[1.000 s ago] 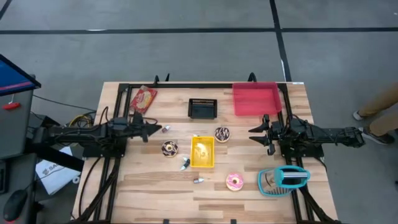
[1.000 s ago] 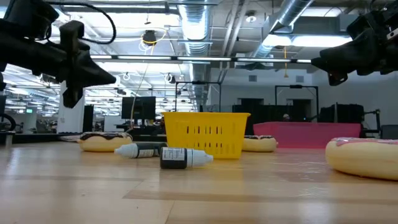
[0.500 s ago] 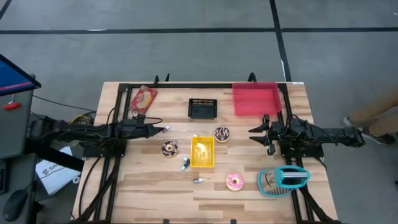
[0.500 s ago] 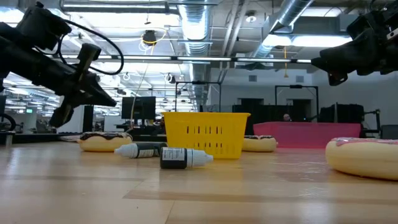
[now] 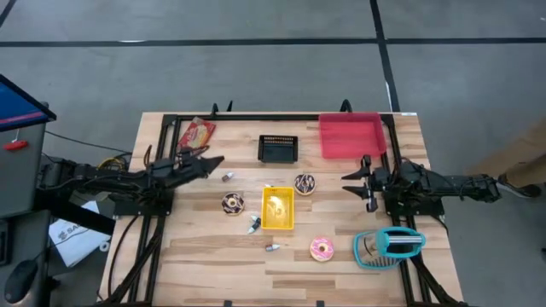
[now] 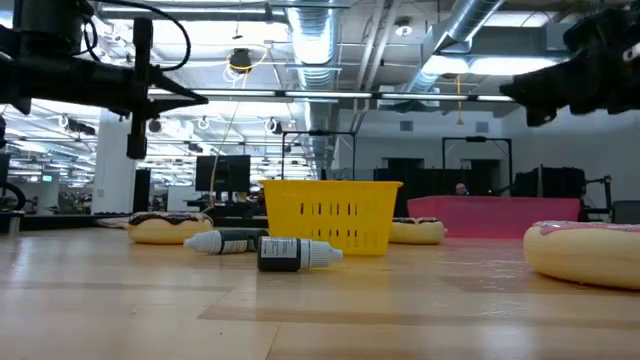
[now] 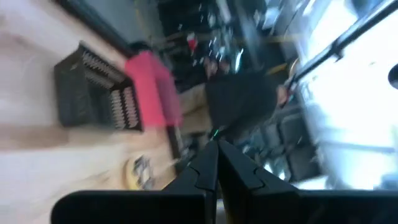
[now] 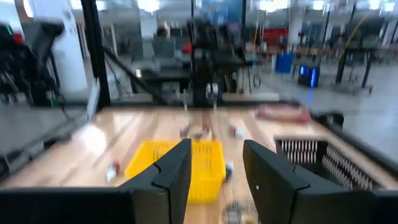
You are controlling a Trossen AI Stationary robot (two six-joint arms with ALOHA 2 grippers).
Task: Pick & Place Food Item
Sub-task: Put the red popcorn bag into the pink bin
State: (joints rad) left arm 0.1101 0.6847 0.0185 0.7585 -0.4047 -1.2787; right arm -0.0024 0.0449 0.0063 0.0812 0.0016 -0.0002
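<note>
Three donuts lie flat on the wooden table: a chocolate one (image 5: 233,203), a sprinkled chocolate one (image 5: 305,183) and a pink one (image 5: 322,248) (image 6: 585,252). A red snack packet (image 5: 196,135) lies at the far left. My left gripper (image 5: 217,159) (image 7: 214,163) hangs shut and level above the table's left part, near the packet, holding nothing. My right gripper (image 5: 345,182) (image 8: 214,163) hovers open at the right side, pointing toward the table's middle, with nothing between its fingers.
A yellow basket (image 5: 278,208) stands at the centre, a black basket (image 5: 278,148) behind it and a red tray (image 5: 351,135) at the far right. A teal object (image 5: 388,247) lies near right. Small bottles (image 5: 254,223) (image 5: 228,176) lie around the yellow basket.
My left gripper dipped its tip, then rose and came level again, rolling about its own line and swinging a little toward the table's far edge. It has stayed shut. My right gripper has risen a little.
</note>
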